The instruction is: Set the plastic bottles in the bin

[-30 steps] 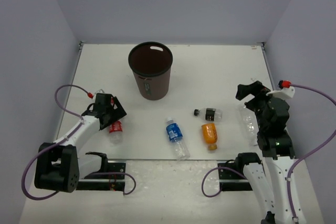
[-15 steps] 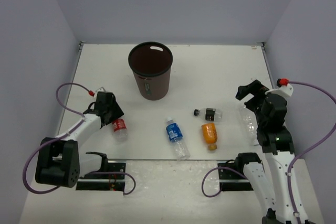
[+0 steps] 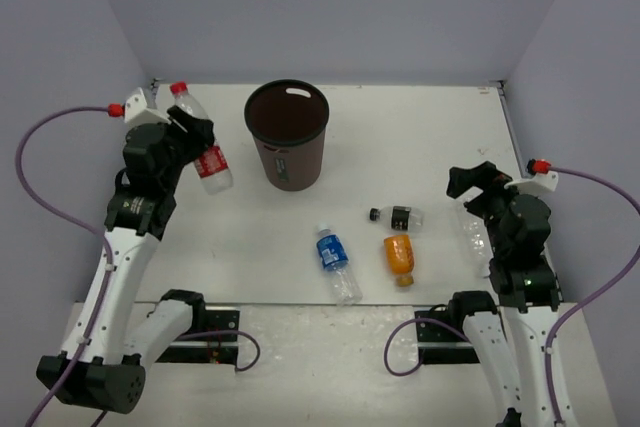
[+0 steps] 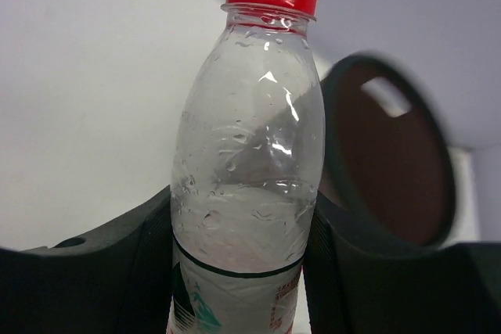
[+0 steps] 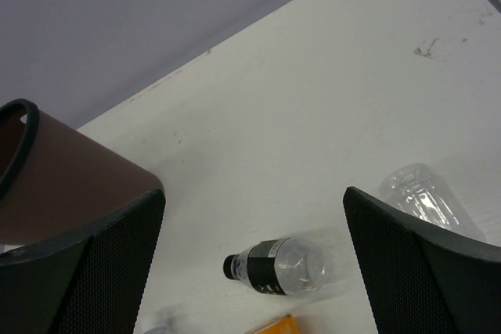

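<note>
My left gripper (image 3: 193, 139) is shut on the clear bottle with the red label (image 3: 213, 167) and red cap, and holds it in the air just left of the bin (image 3: 291, 165). In the left wrist view the bottle (image 4: 249, 154) stands upright between the fingers, with the bin's dark opening (image 4: 391, 166) behind it to the right. On the table lie the blue-label bottle (image 3: 333, 257), the black-label bottle (image 3: 398, 216), the orange bottle (image 3: 399, 257) and the plain clear bottle (image 3: 472, 232). My right gripper (image 3: 476, 185) hovers open above the clear one.
Grey walls close in the white table on three sides. The right wrist view shows the bin's wall (image 5: 66, 177) at far left, the black-label bottle (image 5: 280, 265) low in the middle and the plain clear bottle (image 5: 423, 197) by the right finger.
My left gripper closed on the red-label bottle on the table, then lifted it up and back beside the bin. The right arm shifted only slightly.
</note>
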`<action>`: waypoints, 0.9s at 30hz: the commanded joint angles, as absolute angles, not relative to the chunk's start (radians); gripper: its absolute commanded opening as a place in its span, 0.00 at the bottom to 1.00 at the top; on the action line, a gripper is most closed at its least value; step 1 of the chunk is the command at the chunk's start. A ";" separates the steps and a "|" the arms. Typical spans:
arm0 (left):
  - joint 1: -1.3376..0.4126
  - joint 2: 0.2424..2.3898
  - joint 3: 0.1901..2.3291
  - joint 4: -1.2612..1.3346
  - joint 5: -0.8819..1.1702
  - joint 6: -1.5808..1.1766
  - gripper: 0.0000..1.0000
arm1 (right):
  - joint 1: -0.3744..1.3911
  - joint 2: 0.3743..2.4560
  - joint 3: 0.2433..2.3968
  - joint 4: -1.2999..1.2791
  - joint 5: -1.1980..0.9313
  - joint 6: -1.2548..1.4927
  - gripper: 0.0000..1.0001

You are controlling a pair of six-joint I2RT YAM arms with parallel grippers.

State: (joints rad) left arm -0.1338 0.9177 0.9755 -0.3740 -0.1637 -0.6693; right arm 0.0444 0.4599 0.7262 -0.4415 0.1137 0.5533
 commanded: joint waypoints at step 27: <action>-0.404 1.431 1.325 0.334 -0.029 -0.329 0.72 | 0.041 0.485 0.681 -0.266 -0.392 0.427 0.99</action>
